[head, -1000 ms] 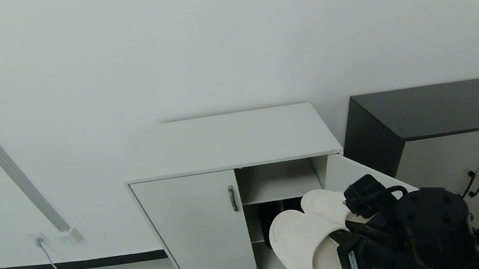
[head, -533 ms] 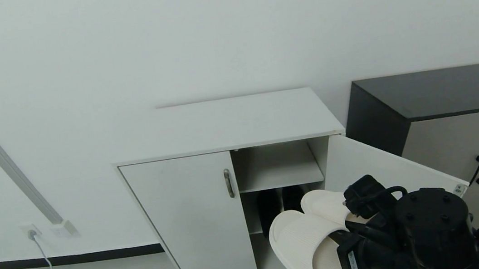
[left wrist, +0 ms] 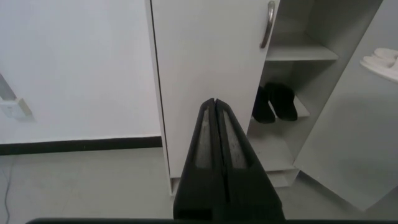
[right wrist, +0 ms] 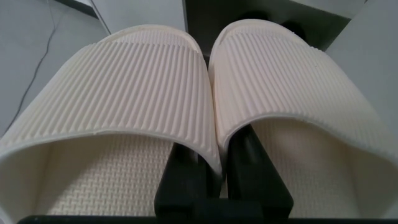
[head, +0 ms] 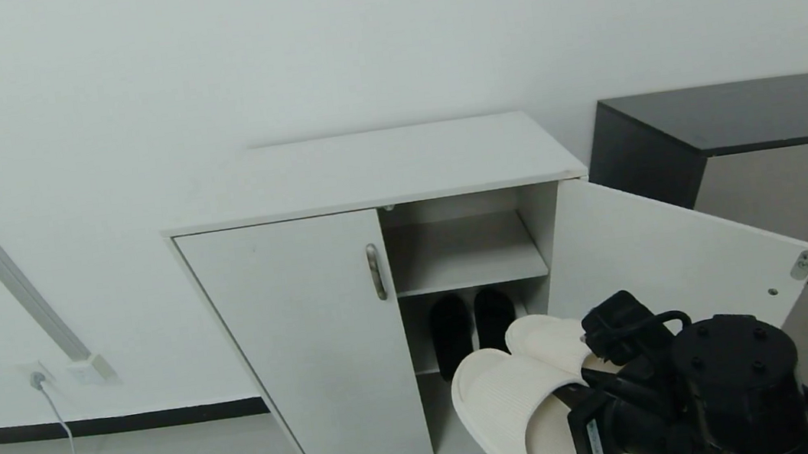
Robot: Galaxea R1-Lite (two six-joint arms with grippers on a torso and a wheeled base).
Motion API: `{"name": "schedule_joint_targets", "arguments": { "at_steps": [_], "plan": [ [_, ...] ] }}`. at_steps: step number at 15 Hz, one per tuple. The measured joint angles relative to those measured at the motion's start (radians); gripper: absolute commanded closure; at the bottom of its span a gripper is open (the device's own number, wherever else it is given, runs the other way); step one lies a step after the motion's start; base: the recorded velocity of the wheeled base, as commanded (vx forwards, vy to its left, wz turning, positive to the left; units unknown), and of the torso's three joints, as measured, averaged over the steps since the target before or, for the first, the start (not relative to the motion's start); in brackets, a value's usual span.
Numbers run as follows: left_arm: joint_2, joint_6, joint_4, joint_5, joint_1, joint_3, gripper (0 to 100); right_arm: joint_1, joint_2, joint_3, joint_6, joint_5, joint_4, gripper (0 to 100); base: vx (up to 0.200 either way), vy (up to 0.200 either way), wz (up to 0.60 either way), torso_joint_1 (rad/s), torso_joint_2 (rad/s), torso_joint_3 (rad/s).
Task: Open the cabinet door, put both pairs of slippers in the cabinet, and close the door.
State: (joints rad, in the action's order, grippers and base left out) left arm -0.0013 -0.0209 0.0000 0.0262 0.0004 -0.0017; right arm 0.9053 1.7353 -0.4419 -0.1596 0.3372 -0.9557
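Slippers, a cream ribbed pair (head: 520,390), sit side by side in the right gripper (right wrist: 222,177). Its fingers are clamped on the pair where the two inner edges meet, as far as I can make out, since the straps hide the fingertips. The pair hangs in the air in front of the white cabinet (head: 374,169), before its open right half and short of the opening. The toes point in towards the shelves.

The cabinet's right door (head: 654,258) stands swung wide open, and the cream pair is just beside its inner face. The left door (head: 294,333) is shut, with a metal handle (head: 376,272) upright at its inner edge. Inside the cabinet, black slippers (head: 471,323) stand together on the second shelf down, toes to the back, below a bare top shelf.

The left gripper (left wrist: 214,143) has its fingers pressed together with nothing between them. It hangs above the floor in front of the cabinet's closed left door.

To the cabinet's right stands a dark-topped sideboard (head: 737,116). To the cabinet's left, low on the wall, a wall socket (head: 37,376) has a cable plugged in.
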Motion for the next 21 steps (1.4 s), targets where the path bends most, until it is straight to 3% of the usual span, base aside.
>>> {"name": "schedule_joint_targets", "arguments": {
  "at_steps": [15,21],
  "plan": [
    [0.000,0.000,0.000,0.001,0.001,0.000,100,0.002,0.007,0.009,0.002,-0.001,-0.015,100,0.000,0.000,0.00,-0.097,0.46,0.356],
    [0.000,0.000,0.000,0.001,0.001,0.000,100,0.001,0.011,0.009,0.001,0.000,-0.015,100,0.000,0.000,0.00,0.001,0.02,0.018]
  ]
}}
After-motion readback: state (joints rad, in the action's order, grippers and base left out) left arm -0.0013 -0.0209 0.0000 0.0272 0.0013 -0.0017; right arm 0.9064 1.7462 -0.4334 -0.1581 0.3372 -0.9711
